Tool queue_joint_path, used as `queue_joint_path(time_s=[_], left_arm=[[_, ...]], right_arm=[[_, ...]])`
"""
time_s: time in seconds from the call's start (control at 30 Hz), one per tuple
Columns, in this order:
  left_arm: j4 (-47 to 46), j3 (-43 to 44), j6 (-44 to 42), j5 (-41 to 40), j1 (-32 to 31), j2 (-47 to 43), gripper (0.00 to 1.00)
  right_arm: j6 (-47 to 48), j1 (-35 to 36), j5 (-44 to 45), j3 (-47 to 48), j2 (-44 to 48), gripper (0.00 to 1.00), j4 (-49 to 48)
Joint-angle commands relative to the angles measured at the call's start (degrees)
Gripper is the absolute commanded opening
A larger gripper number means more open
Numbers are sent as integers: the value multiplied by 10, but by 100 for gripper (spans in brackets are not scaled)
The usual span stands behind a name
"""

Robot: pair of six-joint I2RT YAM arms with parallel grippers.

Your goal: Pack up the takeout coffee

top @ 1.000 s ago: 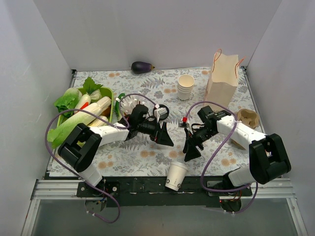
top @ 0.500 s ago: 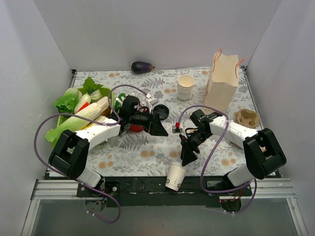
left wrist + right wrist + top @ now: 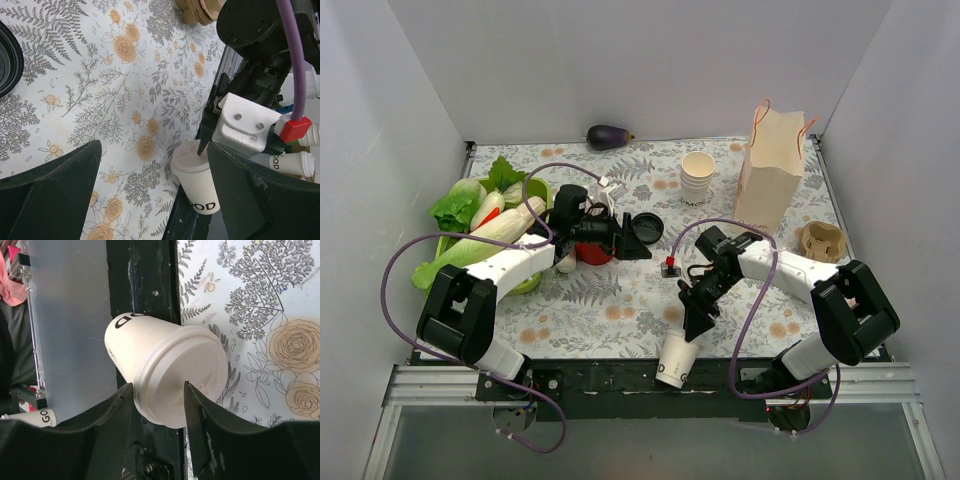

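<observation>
Right wrist: smooth, round-lidded paper cup [image 3: 170, 365]

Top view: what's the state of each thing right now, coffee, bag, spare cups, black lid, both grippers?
Coffee: lid on, tilted at the table's near edge.
Right gripper: jaws astride the coffee's lid, grip unclear.
Left gripper: open, empty.
Bag: upright.
Cup stack: upright, lidless.
Black lid: lying flat.
</observation>
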State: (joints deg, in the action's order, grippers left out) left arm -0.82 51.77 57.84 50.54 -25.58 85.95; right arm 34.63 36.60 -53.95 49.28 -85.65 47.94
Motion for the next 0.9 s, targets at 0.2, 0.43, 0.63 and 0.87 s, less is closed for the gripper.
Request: queue_joint_path(time_s=[0.2, 0.43, 0.63, 0.87], left_arm=[[5, 23, -6, -11, 7, -19, 87], [26, 57, -5, -6, 8, -18, 87], [56, 109, -15, -6, 8, -20, 87], [80, 167, -23, -76, 19, -47, 87]], right_arm=[[-50, 9, 75, 9, 21, 30, -35], [-13, 9, 120, 103, 56, 18, 21], [38, 9, 186, 174, 61, 11, 59], [80, -5, 340, 224, 49, 6, -35]])
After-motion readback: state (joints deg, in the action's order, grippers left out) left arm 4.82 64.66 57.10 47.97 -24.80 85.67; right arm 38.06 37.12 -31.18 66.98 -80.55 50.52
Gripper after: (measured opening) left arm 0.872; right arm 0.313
